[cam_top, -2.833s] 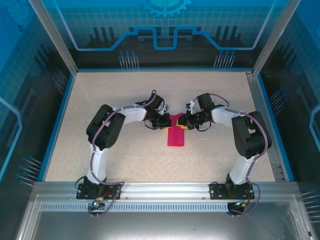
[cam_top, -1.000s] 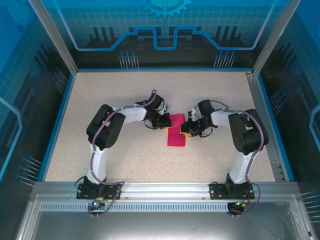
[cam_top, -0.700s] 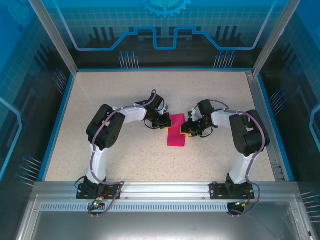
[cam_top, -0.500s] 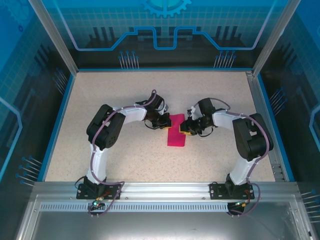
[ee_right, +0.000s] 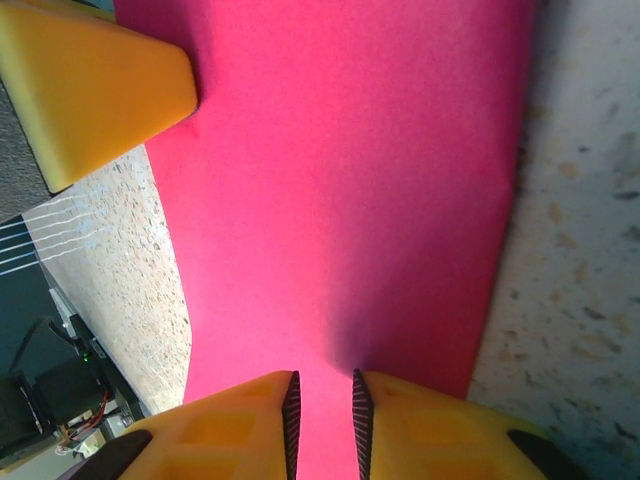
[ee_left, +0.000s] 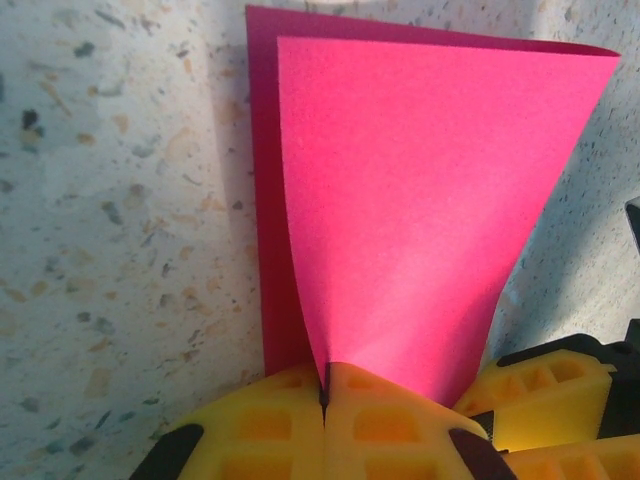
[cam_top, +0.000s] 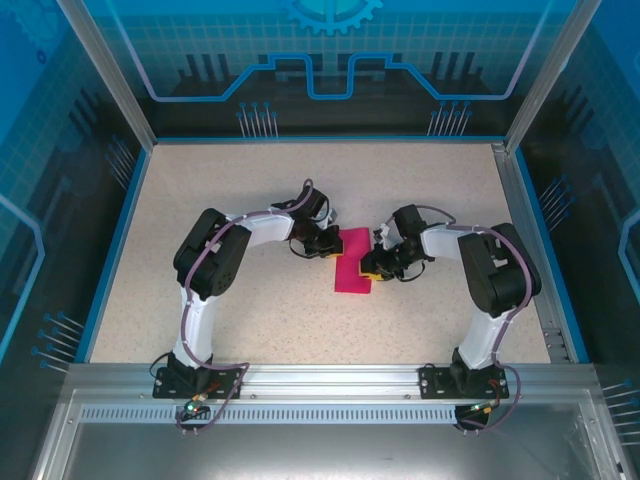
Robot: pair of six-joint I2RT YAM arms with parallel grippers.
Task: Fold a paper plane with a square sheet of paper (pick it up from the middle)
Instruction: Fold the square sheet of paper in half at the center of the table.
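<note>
The right end effector (cam_top: pixel 372 267) has slid away from the left end effector (cam_top: pixel 332 246). A few seconds ago the two met at the upper end of the square sheet of paper (cam_top: pixel 352 272). Now the right one sits lower in the top view, against the sheet's right edge, and over the last second it has only crept a little further down. The left one has not moved.

The sheet lies in the centre of the top view on the speckled counter (cam_top: pixel 250 200). It is folded into a narrow upright strip, not yet a pointed dart.

In the left wrist view, the left end effector (ee_left: pixel 325 385) has its yellow fingers pressed together at the bottom of the frame. They clamp the top layer of the sheet (ee_left: pixel 420 200), which lifts off the darker layer beneath.

In the right wrist view, the right end effector (ee_right: pixel 322 400) keeps its fingers a narrow slot apart at the bottom centre. The pink sheet (ee_right: pixel 340 200) shows in the slot, and I cannot tell whether they pinch it.

My reading is that the left arm anchors one end while the right travels along the fold to set the crease. If so, the nose folds are still to come.
</note>
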